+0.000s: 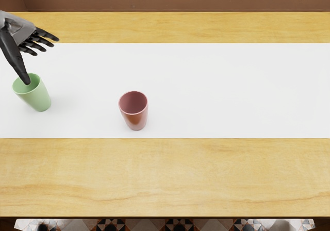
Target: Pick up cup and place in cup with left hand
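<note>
Now looking at a pale green cup (pixel 40 98) near the picture's left edge: smooth, tapering from a wide round rim to a narrower base, deeper green inside. Standing upright on the white strip (pixel 232 86) along the wooden counter (pixel 165 171). Reaching in with the left hand (pixel 20 32), with fingers (pixel 46 35) spread wide around nothing, and with the thumb aimed down over the green opening; can't tell if touching. Then, well apart to the right, upright on the same strip, a dusty pink cup (pixel 136 119), tapered too, faintly glossy, darker within.
</note>
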Robot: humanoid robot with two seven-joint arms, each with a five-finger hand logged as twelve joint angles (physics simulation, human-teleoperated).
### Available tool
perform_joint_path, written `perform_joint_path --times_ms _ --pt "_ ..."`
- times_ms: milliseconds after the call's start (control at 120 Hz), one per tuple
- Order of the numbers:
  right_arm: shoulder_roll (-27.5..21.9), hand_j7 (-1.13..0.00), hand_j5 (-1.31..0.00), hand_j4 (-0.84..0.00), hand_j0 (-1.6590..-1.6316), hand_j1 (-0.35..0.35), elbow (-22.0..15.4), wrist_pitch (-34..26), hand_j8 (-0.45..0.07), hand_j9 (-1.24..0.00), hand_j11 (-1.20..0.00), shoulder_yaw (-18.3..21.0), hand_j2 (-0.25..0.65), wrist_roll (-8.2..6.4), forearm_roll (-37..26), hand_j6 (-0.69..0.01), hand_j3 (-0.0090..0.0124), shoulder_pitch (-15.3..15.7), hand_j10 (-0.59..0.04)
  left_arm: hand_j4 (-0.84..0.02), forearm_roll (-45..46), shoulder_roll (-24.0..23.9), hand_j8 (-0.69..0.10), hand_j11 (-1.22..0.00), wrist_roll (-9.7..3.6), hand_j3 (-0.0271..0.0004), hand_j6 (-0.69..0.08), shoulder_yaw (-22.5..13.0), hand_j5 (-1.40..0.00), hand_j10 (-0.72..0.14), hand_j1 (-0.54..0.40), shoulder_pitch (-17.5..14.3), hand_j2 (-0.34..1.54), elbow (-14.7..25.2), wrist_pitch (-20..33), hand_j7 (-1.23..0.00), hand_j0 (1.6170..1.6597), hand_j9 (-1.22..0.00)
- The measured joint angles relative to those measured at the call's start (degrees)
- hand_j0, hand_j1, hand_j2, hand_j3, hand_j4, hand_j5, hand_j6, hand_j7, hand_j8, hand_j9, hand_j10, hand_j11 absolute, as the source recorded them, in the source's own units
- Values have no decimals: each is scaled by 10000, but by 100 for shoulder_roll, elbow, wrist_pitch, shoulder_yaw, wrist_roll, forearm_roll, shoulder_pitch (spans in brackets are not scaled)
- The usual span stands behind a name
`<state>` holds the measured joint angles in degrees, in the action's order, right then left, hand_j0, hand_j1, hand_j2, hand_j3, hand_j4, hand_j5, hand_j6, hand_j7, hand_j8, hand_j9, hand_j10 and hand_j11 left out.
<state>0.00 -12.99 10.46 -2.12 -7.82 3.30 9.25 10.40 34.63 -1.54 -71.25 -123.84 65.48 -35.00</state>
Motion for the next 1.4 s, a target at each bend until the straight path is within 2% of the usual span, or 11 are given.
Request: perform_joint_path --times_ms 208,333,383,458,500,567,650,808,967,1150,1400 --pt "0 -195 -195 -148 -16581 -3309 12 0 -149 -195 -195 0 -32 0 3 -148 0 -1 -149 -74 -73 -73 -74 -88 3 0 -76 37 -89 -71 3408 -23 12 0 0 -89 16581 -89" --pt "0 -195 -195 -148 -16581 -3309 15 0 -148 -195 -195 0 -32 0 4 -147 0 -2 -149 -82 -520 -1424 -81 -89 -2 0 -83 193 -90 -76 3410 -208 13 -17 0 -89 16581 -89" --pt "0 -195 -195 -148 -16581 -3309 15 0 -148 -195 -195 1 -32 0 3 -147 0 -2 -149 -80 -627 -2148 -79 -89 1 0 -82 257 -90 -75 3407 -199 10 -63 0 -89 16581 -89" --pt "0 -195 -195 -148 -16581 -3309 16 0 -149 -195 -195 1 -32 0 3 -148 0 -1 -150 -77 -594 -2292 -76 -89 12 0 -79 336 -89 -73 3406 -278 9 -184 0 -89 16581 -89" --pt "0 -195 -195 -148 -16581 -3309 16 0 -148 -195 -195 1 -32 0 4 -147 0 -2 -149 -79 -499 -2600 -79 -92 15 0 -81 416 -92 -75 3406 -266 12 -210 0 -92 16581 -92" --pt "0 -195 -195 -149 -16581 -3309 16 0 -149 -195 -195 1 -32 0 3 -148 0 -2 -150 -77 -267 -2718 -77 -93 17 0 -79 554 -93 -74 3402 -269 10 -92 0 -93 16581 -93" --pt "0 -195 -195 -149 -16581 -3309 16 0 -149 -195 -195 1 -32 0 3 -148 0 -1 -150 -75 -5 -2735 -75 -92 15 0 -77 651 -92 -73 3404 -272 10 409 599 -92 16581 -92" --pt "0 -195 -195 -149 -16581 -3309 16 0 -149 -195 -195 1 -32 0 4 -148 0 -1 -150 -74 290 -2767 -74 -91 14 0 -75 852 -91 -72 3406 -246 12 1382 2434 -91 16581 -91" --pt "0 -195 -195 -149 -16581 -3309 16 0 -149 -195 -195 1 -32 0 4 -148 0 -2 -149 -78 574 -2778 -78 -97 14 0 -79 955 -98 -76 3400 -198 14 1993 3301 -97 16581 -97" --pt "0 -195 -195 -149 -16581 -3309 16 0 -149 -195 -195 1 -32 0 4 -148 0 -2 -149 -72 730 -3063 -72 -90 14 0 -73 1055 -90 -71 3407 132 14 2269 4343 -90 16581 -90" --pt "0 -195 -195 -149 -16581 -3309 16 0 -149 -195 -195 1 -32 0 4 -148 0 -2 -149 -78 952 -3190 -79 -99 13 0 -80 1176 -100 -78 3399 476 16 2312 4797 -99 16581 -99"
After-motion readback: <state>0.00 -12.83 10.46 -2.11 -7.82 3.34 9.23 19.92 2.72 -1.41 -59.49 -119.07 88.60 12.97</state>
